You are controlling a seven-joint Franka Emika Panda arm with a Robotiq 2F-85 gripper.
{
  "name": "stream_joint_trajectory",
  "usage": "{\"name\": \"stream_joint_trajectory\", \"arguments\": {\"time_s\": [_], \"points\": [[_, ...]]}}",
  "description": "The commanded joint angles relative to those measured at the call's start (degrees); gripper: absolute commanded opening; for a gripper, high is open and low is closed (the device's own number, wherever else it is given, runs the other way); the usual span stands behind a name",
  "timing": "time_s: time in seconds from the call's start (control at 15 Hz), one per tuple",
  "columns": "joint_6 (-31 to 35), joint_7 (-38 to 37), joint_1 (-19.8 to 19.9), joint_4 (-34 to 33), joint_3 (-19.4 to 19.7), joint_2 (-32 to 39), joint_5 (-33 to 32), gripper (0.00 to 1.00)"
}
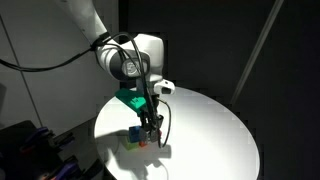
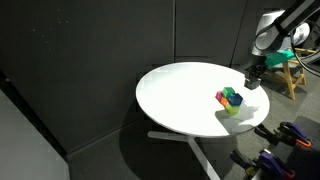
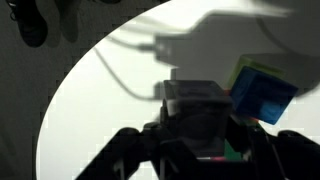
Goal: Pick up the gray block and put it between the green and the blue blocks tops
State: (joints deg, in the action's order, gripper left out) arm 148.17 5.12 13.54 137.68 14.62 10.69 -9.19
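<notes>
The gripper [image 3: 200, 140] hangs well above the round white table [image 1: 215, 135], just beside a small cluster of coloured blocks [image 2: 229, 98] near the table's edge. In the wrist view the gray block [image 3: 197, 100] sits between the dark, blurred fingers [image 3: 122, 150] - they clamp it. A blue block [image 3: 262, 98] on top of a green one lies lower down, to the side of the gray one - not touching it.
</notes>
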Motion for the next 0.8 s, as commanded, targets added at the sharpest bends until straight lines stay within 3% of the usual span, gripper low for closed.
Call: {"name": "stream_joint_trajectory", "arguments": {"time_s": [0.0,0.73], "points": [[-1.4,-6.7,-2.7,1.9,-0.3,-3.1,-1.5,0.29],[-4.1,-19.6,-6.5,-0.4,-2.9,-1.7,2.5,0.29]]}}
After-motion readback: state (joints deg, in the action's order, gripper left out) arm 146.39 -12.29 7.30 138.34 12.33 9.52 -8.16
